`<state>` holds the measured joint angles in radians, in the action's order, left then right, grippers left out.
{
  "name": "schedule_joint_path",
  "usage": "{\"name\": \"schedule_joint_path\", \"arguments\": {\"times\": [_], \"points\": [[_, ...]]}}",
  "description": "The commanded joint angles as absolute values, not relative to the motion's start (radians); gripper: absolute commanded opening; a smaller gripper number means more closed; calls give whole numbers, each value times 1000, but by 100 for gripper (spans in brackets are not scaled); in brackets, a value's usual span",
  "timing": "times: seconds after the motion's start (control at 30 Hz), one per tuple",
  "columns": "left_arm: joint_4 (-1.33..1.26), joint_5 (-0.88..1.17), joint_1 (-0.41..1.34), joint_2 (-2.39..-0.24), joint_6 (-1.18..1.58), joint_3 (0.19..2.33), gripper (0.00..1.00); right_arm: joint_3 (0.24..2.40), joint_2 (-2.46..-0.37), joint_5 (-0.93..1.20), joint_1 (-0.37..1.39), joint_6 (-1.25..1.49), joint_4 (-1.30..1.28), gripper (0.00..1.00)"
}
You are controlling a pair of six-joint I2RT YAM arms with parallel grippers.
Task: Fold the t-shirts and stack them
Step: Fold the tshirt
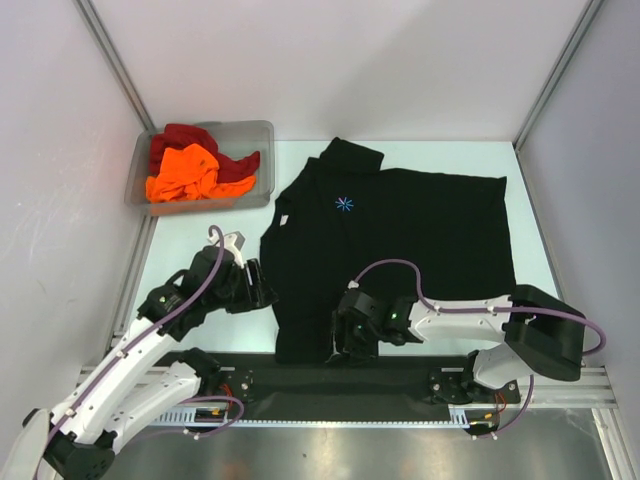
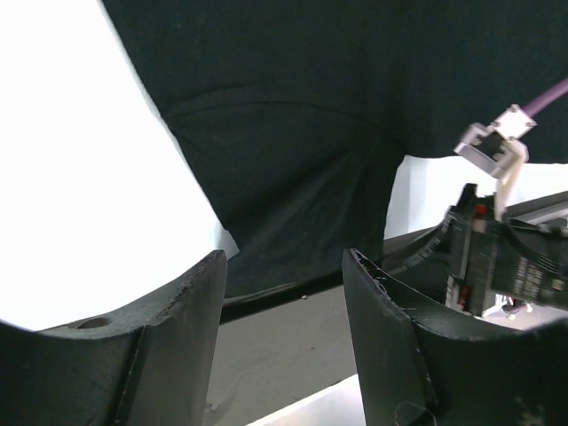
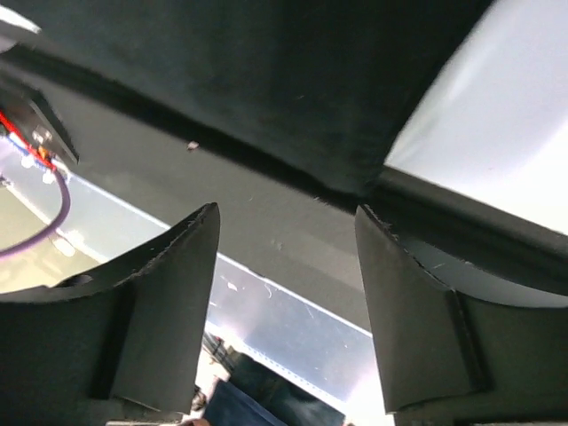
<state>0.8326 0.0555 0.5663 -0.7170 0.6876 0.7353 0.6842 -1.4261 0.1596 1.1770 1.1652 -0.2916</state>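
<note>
The black t-shirt point(image 1: 420, 250) lies spread on the table, its light-blue starburst mark point(image 1: 344, 204) up near the collar. My left gripper point(image 1: 266, 290) is open and empty beside the shirt's left edge; its wrist view point(image 2: 284, 266) shows the black cloth point(image 2: 302, 124) just ahead of the fingertips. My right gripper point(image 1: 341, 348) is open and empty over the end of the shirt's near sleeve; its wrist view point(image 3: 286, 222) shows the sleeve's edge just beyond the tips. The orange t-shirt point(image 1: 183, 175) and the dark red t-shirt point(image 1: 186, 134) lie crumpled in the bin.
The clear grey plastic bin point(image 1: 258, 128) stands at the back left. A black strip point(image 1: 300, 385) with the arm bases runs along the near edge. White walls and metal frame posts point(image 1: 110, 60) enclose the table. The right arm's wrist point(image 2: 497, 257) shows in the left wrist view.
</note>
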Motion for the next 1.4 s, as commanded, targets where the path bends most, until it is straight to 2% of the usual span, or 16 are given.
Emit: {"name": "schedule_joint_path", "arguments": {"times": [0.0,0.1,0.27,0.3,0.37,0.53,0.63,0.67,0.77,0.9,1.0,1.27,1.37], "points": [[828,58,560,-704,664,785,61,670,-1436,100,1183,1238,-265,66],[834,60,560,-704,660,788,61,652,-1424,87,1184,1259,-278,62],[836,54,560,-701,653,790,62,607,-1410,84,1166,1284,-244,61],[831,57,560,-701,652,790,64,604,-1413,87,1158,1293,-241,54],[831,55,560,-712,650,795,66,591,-1411,104,1135,1292,-210,49],[856,34,560,-748,650,796,72,571,-1402,169,1080,1276,-132,44],[854,37,560,-758,652,788,72,578,-1397,192,1054,1261,-123,28],[848,38,560,-758,652,787,71,580,-1393,199,1045,1261,-121,19],[839,40,560,-761,652,788,71,580,-1353,225,1000,1261,-114,0],[841,57,560,-801,634,793,78,578,-1296,256,901,1243,-123,0],[818,118,560,-848,617,787,79,574,-1295,319,809,1210,-118,0],[672,351,563,-974,644,698,62,624,-1397,403,704,1100,-124,1],[612,416,566,-963,692,635,60,644,-1419,397,684,1075,-149,2]]}}
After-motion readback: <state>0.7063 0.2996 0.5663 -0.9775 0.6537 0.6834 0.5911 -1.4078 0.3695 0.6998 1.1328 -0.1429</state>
